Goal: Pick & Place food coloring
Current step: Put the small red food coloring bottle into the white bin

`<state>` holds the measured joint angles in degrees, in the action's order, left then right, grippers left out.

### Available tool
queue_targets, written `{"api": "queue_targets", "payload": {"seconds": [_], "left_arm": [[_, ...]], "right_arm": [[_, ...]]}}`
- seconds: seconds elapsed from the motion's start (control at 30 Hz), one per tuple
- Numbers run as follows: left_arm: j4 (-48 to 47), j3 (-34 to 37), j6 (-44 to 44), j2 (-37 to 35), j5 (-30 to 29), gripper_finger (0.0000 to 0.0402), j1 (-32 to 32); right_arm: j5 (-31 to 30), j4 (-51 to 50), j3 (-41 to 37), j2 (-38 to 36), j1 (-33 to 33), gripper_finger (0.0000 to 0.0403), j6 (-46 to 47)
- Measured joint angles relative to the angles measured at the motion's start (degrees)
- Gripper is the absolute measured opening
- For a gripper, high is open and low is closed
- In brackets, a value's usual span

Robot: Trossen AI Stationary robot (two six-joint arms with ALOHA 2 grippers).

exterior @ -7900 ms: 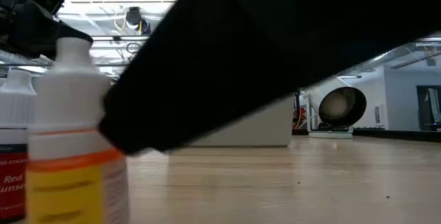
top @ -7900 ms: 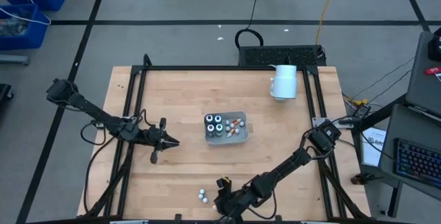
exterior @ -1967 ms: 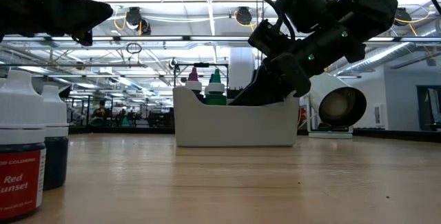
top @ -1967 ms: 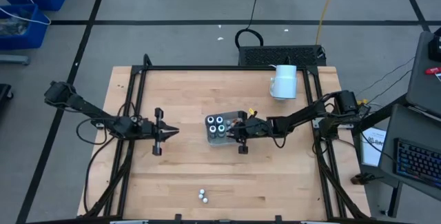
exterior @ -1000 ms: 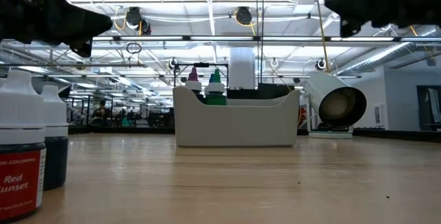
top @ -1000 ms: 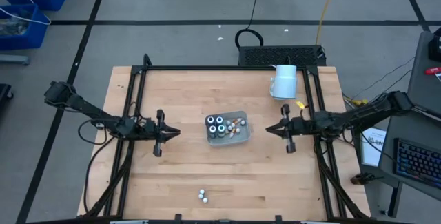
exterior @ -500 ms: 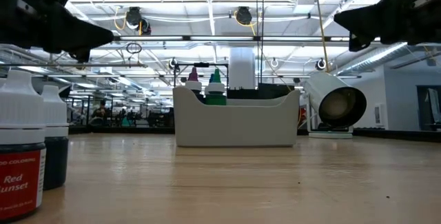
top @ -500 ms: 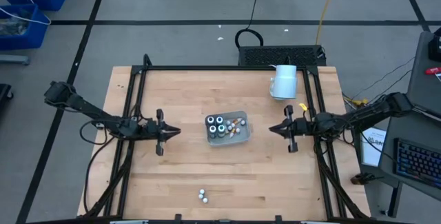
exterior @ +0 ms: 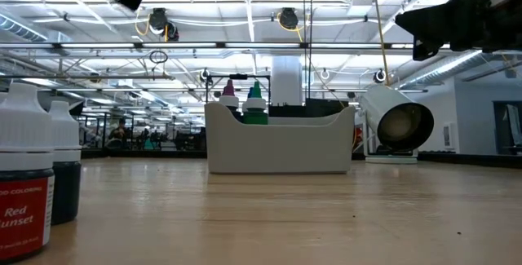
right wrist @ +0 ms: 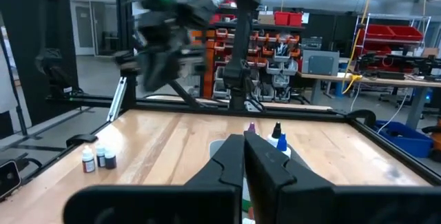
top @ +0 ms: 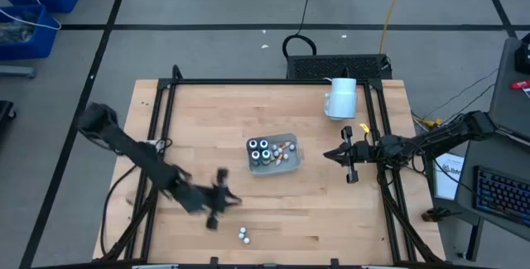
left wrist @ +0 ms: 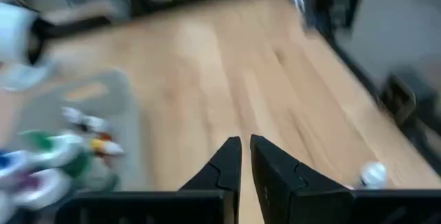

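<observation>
- Pale grey tray (top: pixel 287 165) near the middle of the wooden bench (top: pixel 207 128).
- Large white mug-like cylinder (top: pixel 340 98) lying near the bench's far right corner.
- Blue bins (top: pixel 33 4) on the floor, close together.

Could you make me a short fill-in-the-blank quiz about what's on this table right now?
1. The pale grey tray holds ____ dark round jars.
2. Outside the tray, ____ small bottles stand near the table's front edge.
3. The white cylinder lies near the table's back ____ corner in the high view.
4. The ____ gripper is the one nearer those loose bottles.

Missing words: four; three; right; left
</observation>
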<state>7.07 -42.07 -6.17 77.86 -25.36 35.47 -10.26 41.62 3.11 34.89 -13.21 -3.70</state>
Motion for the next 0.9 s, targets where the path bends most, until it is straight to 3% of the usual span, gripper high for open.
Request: {"api": "queue_targets", "payload": {"seconds": [0.2,0.43,0.6,0.77,0.9], "left_arm": [[-27.7,-27.8,-3.6,20.0,10.8,0.0040,1.6],[-41.3,-49.7,-10.9,35.7,18.5,0.0065,2.2],[-45.2,-55.9,-11.3,41.6,22.8,0.0141,3.2],[-46.9,-55.5,-11.5,42.8,22.7,0.0211,3.0],[-48.1,-54.1,-9.3,42.8,22.9,0.0234,3.1]], "right_arm": [[0.0,0.2,0.0,0.0,0.0,0.0004,0.0],[0.0,0.2,-0.1,0.0,0.0,0.0004,-0.1],[0.0,0.2,-0.1,0.0,0.0,0.0004,-0.7],[0.0,0.2,-0.1,0.0,0.0,0.0004,-2.0],[0.0,0.1,-0.1,0.0,0.0,0.0004,-2.0]]}}
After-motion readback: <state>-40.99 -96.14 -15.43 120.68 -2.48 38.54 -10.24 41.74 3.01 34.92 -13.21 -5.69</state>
